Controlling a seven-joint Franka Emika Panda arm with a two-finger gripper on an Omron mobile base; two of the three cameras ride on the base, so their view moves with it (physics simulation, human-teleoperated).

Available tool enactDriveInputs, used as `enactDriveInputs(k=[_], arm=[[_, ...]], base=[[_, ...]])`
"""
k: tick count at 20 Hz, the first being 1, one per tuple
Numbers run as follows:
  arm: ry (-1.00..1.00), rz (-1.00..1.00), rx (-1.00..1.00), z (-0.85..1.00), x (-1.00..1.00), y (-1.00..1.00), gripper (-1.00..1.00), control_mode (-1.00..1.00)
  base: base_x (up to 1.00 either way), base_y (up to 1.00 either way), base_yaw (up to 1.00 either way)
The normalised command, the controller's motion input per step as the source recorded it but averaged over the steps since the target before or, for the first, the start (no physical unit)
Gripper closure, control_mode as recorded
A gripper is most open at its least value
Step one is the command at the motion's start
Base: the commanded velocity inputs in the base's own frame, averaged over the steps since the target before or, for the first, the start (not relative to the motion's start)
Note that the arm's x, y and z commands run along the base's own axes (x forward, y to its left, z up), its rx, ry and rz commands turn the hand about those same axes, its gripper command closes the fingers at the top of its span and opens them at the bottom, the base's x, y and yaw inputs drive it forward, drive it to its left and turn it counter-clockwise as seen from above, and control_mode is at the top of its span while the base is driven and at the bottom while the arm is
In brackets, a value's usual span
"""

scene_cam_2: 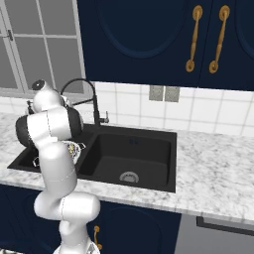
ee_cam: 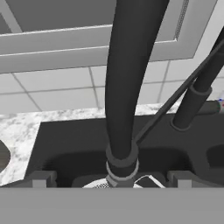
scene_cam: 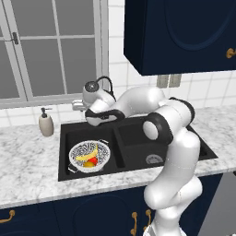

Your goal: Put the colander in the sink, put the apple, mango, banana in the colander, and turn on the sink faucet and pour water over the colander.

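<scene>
The colander [scene_cam: 89,156] sits in the left basin of the black sink [scene_cam: 138,143], a round white bowl speckled with dark holes, its small handles out to the sides. Inside it lies the banana [scene_cam: 87,156], curved and yellow, with the red apple [scene_cam: 92,160] tucked just beside it; a bit of orange-yellow at the near side may be the mango, though I cannot tell for sure. The right basin holds nothing but its round silver drain [scene_cam: 154,159].

The black faucet [scene_cam_2: 84,96] rises from the back edge of the sink, between the two basins, its arched spout curving over toward the left basin. On the marble counter [scene_cam: 27,156], near the sink's back left corner, stands a beige soap bottle [scene_cam: 45,122]. A window [scene_cam: 50,46] fills the wall behind it, and dark blue cabinets [scene_cam: 179,32] hang above the right side.

The robot's arm bends across the sink, and its hand [ee_cam: 113,180] hangs at the faucet's spout, above the colander. From the right base view the arm's own bulk stands in front of the left basin, so just a sliver of the colander's rim peeks out there, while the left base view shows the bowl and fruit plainly. The hand view looks along the spout at close range: the dark tube runs down the middle, the finger tips [ee_cam: 41,179] stand wide apart on either side of it, gripping nothing, with the colander's dotted rim just under the spout's end.
</scene>
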Motion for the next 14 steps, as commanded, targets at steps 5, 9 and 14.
enactDriveInputs(k=[5, 9, 14], arm=[[0.0, 0.0, 0.01, 0.26, -0.45, 0.08, -1.0, -1.0], [0.0, -0.02, 0.05, 0.29, -0.68, -0.13, -1.0, -1.0], [0.0, 0.04, 0.03, 0.23, -0.7, -0.74, -1.0, -1.0]], base=[[0.0, 0.0, 0.0], [0.0, 0.0, 0.0], [0.0, 0.0, 0.0]])
